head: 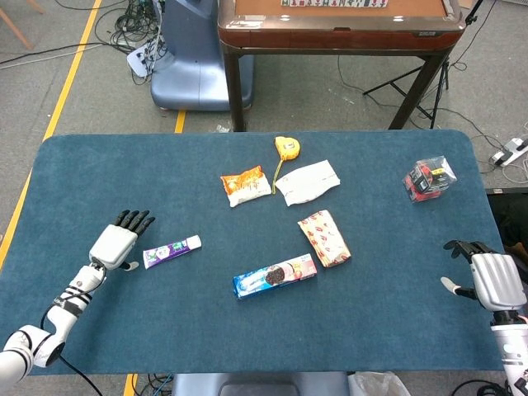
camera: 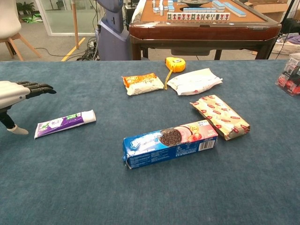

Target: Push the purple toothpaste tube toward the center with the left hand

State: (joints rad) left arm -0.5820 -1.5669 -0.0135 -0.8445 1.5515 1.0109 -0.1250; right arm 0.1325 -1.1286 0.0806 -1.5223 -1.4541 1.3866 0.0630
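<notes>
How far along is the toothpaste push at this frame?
Done: the left hand is beside the flat end of the purple toothpaste tube, fingers extended. In hand: closing the small gap; the chest view shows hand and tube apart. Left: the push itself; the tube lies well left of the cookie box.

From the chest view the left hand [camera: 18, 91] runs off the picture's left edge, its wrist unseen. The clear box of small red items [camera: 291, 75] at the bench's right edge is cut by the frame there. The right hand [head: 492, 279] shows only overhead, its forearm cropped at the bottom corner.
</notes>
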